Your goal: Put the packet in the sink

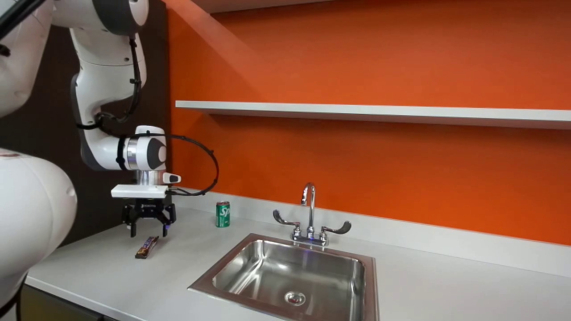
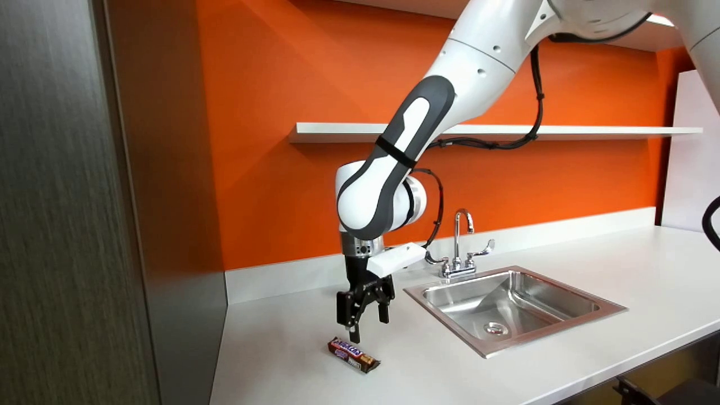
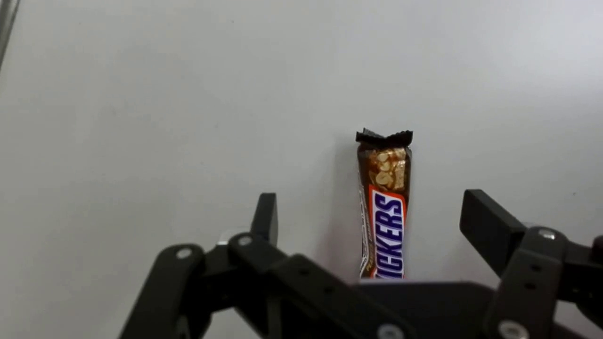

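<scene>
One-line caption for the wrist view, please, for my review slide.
Open gripper above the pale countertop, its jaws framing a brown Snickers packet not yet grasped.

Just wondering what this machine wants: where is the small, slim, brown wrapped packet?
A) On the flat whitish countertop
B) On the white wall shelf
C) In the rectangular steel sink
A: both exterior views show the brown packet lying on the whitish countertop, apart from the open black two-fingered gripper.

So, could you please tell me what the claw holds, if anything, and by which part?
Nothing: the claw is open, the Snickers bar lying on the countertop.
</scene>
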`<action>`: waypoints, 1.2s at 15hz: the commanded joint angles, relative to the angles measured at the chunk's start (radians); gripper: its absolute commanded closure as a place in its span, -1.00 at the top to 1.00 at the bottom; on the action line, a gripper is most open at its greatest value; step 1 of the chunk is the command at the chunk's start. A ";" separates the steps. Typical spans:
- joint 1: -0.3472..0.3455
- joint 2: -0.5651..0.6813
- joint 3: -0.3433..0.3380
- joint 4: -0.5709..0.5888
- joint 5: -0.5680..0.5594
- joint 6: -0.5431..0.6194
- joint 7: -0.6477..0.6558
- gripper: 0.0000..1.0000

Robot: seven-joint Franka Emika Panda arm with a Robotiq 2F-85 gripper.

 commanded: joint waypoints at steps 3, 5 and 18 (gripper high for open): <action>0.024 0.045 0.009 0.050 -0.011 -0.003 0.024 1.00; 0.029 0.052 0.011 0.055 -0.008 0.000 0.019 1.00; 0.052 0.137 0.003 0.115 -0.016 0.034 0.028 1.00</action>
